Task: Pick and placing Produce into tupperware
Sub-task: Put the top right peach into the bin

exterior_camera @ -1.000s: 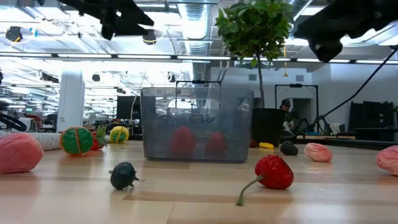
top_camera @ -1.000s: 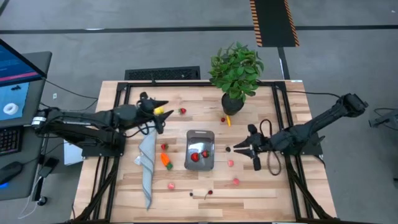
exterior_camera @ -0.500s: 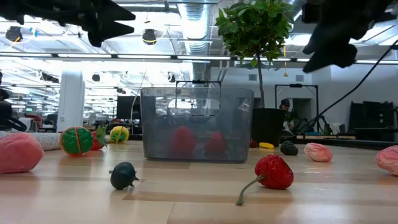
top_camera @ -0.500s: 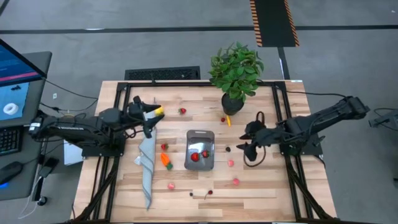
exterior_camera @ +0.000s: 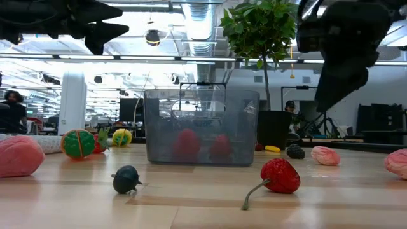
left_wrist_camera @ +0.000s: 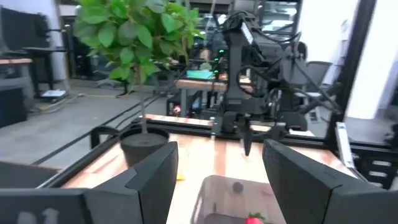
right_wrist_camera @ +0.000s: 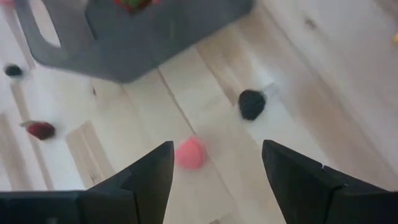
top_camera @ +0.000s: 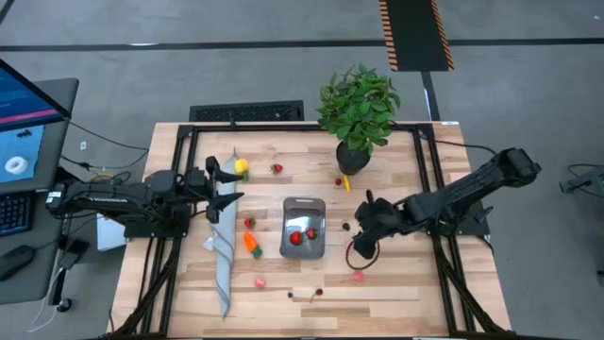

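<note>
The clear grey tupperware (top_camera: 304, 204) stands mid-table with two red pieces inside. Loose produce lies around it: a yellow piece (top_camera: 242, 167), an orange carrot (top_camera: 251, 243), red and pink berries (top_camera: 358, 276), and a black berry (right_wrist_camera: 252, 104). My right gripper (top_camera: 361, 227) hangs open just right of the tupperware, tipped down. In its wrist view a pink berry (right_wrist_camera: 189, 152) lies on the wood below the gap between its fingers, untouched. My left gripper (top_camera: 225, 185) is open and holds nothing. It hovers at the left above the cloth's far end, pointing toward the tupperware (left_wrist_camera: 233, 193).
A long grey folded cloth (top_camera: 224, 247) lies left of the tupperware. A potted plant (top_camera: 359, 109) stands at the far edge. A dark cable loop (top_camera: 354, 253) hangs below my right arm. In the low view a red strawberry (exterior_camera: 280, 175) and a dark berry (exterior_camera: 126, 179) lie near the front.
My left gripper has drawn back from the yellow piece toward the table's left and near edges; the yellow piece stays on the wood. My right gripper has come down beside the tupperware and tipped downward over the pink berry.
</note>
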